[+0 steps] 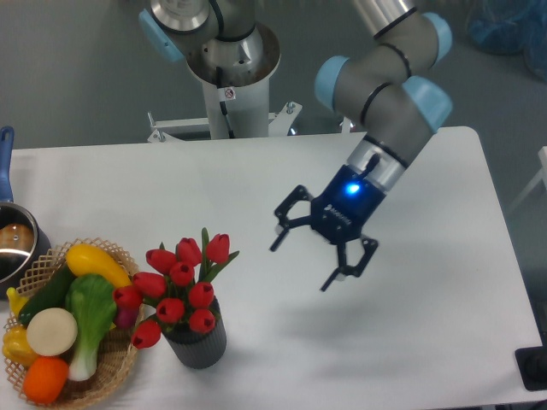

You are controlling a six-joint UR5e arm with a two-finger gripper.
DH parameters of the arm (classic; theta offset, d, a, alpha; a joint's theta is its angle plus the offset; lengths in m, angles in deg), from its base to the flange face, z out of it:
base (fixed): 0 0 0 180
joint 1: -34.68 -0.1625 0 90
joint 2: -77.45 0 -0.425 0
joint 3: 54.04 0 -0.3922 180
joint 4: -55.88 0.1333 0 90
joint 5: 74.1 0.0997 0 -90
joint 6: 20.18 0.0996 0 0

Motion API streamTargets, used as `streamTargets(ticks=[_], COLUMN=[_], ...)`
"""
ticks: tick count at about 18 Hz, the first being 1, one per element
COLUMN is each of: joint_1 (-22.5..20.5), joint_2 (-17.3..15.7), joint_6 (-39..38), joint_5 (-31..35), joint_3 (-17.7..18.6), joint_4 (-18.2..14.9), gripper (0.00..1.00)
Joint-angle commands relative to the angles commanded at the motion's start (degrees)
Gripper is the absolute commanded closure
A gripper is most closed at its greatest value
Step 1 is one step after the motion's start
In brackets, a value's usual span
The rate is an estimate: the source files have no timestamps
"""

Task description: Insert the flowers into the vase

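At the far left edge of your view, a metal pot (12,243) with a blue handle is sitting half out of frame on the white table (444,342). Just in front of it, a woven wicker basket (120,363) is holding toy vegetables and fruits: a yellow squash (96,261), a green leafy piece (90,309), a pale round slice (51,331) and an orange one (44,378) at the front. Just to the right of the basket, the vase (198,343), dark grey and ribbed, is standing upright on the table. The flowers (178,282) are sitting in it, red heads spreading wider than the rim and leaning out over the basket's edge on the left, with green leaves poking up among them. Further right, you are seeing the gripper (301,267) hanging above bare table, well apart from the flowers and touching nothing; its jaws are standing spread wide, with nothing between them, and a blue light is glowing on its body. Behind it, the arm (389,94) is rising toward the top right, and the robot's base (229,64) is standing behind the table's far edge.
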Motion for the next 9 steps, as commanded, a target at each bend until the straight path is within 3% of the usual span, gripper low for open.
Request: streamTargets(ticks=[7, 9], joint_1=[-0.01, 0.00], joint_2=[-1.94, -2.64], joint_6=[0.09, 0.17], joint_5=[15.99, 23.62], joint_3=[-0.61, -1.14], joint_4=[0.09, 0.00], gripper=[0.00, 0.00])
